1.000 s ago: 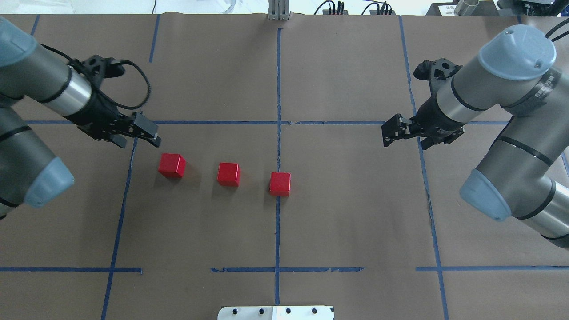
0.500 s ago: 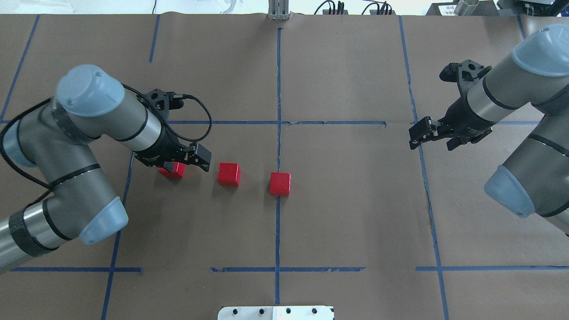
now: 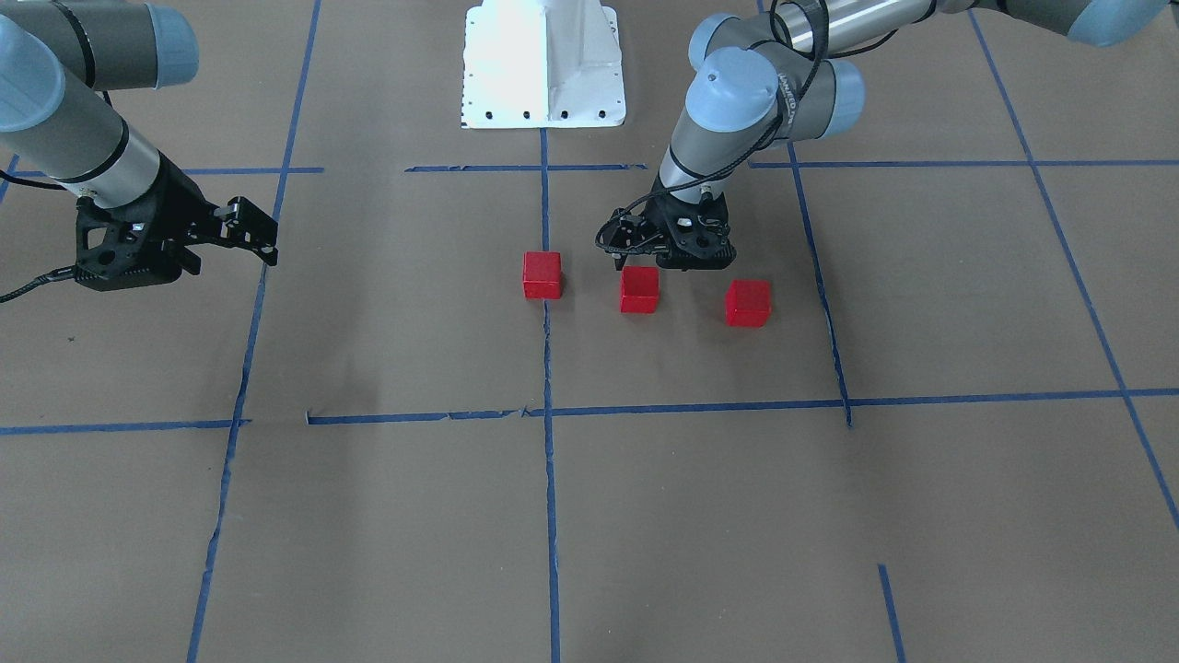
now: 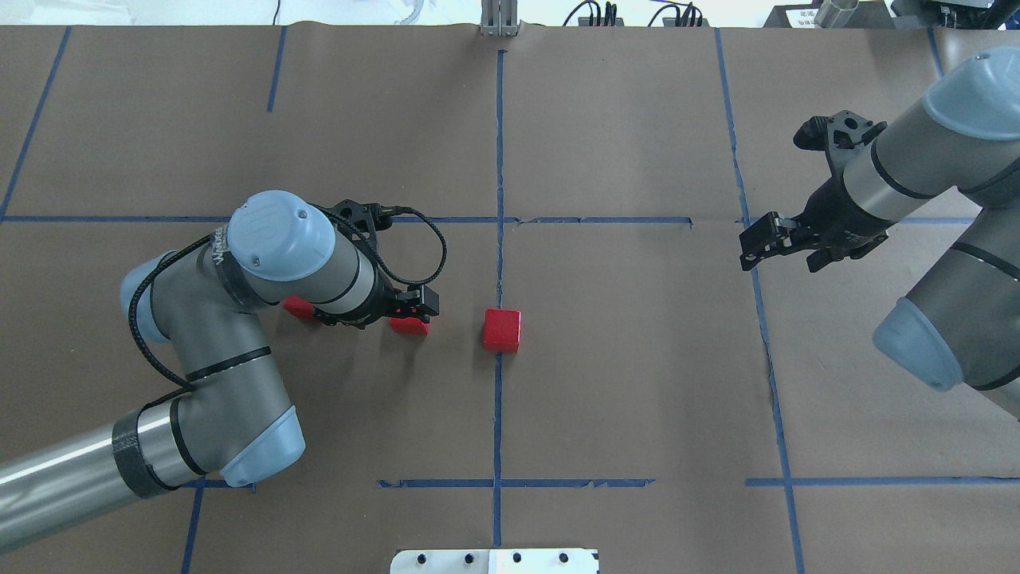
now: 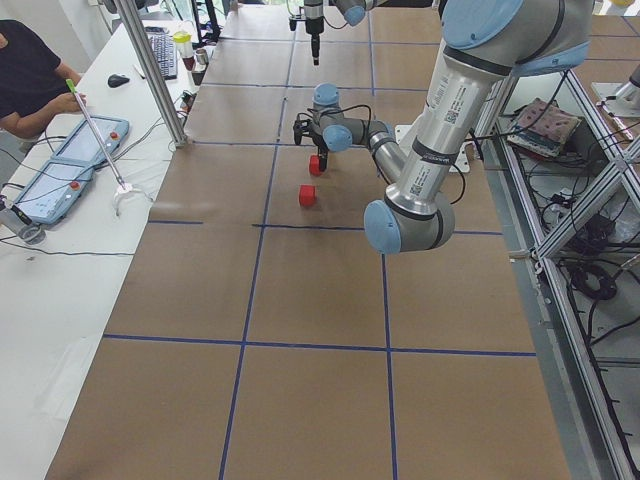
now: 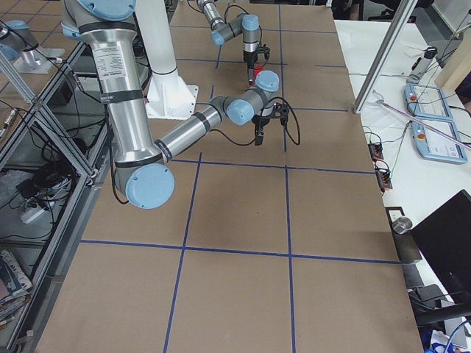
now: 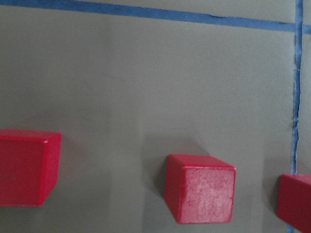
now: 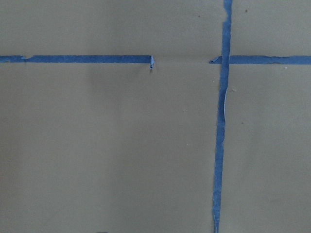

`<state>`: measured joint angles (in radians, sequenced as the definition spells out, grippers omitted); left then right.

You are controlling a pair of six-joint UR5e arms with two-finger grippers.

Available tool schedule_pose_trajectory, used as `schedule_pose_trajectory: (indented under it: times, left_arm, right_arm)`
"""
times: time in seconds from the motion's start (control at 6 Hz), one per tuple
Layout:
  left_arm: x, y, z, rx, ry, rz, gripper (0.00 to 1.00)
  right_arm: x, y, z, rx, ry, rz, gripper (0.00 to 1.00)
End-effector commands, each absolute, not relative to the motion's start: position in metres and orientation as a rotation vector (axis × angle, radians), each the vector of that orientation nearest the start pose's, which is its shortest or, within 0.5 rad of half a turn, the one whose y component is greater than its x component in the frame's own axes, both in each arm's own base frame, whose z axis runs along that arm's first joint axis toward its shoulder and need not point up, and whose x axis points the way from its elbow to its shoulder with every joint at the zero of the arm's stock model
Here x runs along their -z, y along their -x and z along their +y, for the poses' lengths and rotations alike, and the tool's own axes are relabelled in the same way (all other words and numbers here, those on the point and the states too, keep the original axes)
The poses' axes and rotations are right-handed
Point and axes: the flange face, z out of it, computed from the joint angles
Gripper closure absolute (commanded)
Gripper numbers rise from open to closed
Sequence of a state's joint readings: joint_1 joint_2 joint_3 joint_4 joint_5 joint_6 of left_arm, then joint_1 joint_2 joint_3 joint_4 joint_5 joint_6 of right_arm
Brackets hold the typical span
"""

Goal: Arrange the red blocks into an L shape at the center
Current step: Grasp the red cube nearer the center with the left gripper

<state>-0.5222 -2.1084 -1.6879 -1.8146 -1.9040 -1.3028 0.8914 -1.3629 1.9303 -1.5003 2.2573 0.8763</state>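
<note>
Left gripper [image 3: 647,260]: fingers point down just above the middle red block [image 3: 639,289]. They are wide apart. The left wrist view shows that block low in the picture with a neighbour on each side.

Right gripper [image 4: 751,245]: fingers apart, holding nothing, hovering well away over a side tape line.

The three blocks lie in a straight row, apart from one another. The end red block [image 3: 542,274] sits on the vertical blue tape line [image 4: 498,414] within the center [image 4: 574,351]. The outer red block [image 3: 747,303] lies furthest toward the left arm's side.
</note>
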Motion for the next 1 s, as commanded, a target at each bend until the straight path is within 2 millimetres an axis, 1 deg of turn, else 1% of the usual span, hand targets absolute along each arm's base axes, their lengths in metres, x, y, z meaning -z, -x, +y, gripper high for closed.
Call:
schedule_pose_trajectory:
  times: [0.0,0.17,0.33,0.5,0.67,0.83]
  left_arm:
    - [-0.267,-0.538,-0.42,0.088,-0.064,0.93,0.0]
    - [-0.27,-0.54,-0.428,0.112,-0.126,0.908,0.03]
    - [-0.272,-0.548,-0.432,0.117,-0.131,0.894,0.09]
    - [-0.272,-0.553,-0.435,0.119,-0.132,0.889,0.26]
    - [-0.27,-0.552,-0.435,0.119,-0.133,0.893,0.82]
    - [-0.253,-0.554,-0.437,0.125,-0.139,0.913,1.0]
  right_arm:
    - [-0.372,0.288,-0.467,0.035,0.032,-0.898,0.0]
    - [-0.372,0.288,-0.467,0.036,0.028,-0.897,0.0]
    - [-0.372,0.288,-0.467,0.036,0.027,-0.897,0.0]
    - [-0.372,0.288,-0.467,0.035,0.03,-0.895,0.0]
    - [-0.372,0.287,-0.468,0.034,0.028,-0.896,0.0]
    - [-0.372,0.288,-0.467,0.035,0.03,-0.895,0.0]
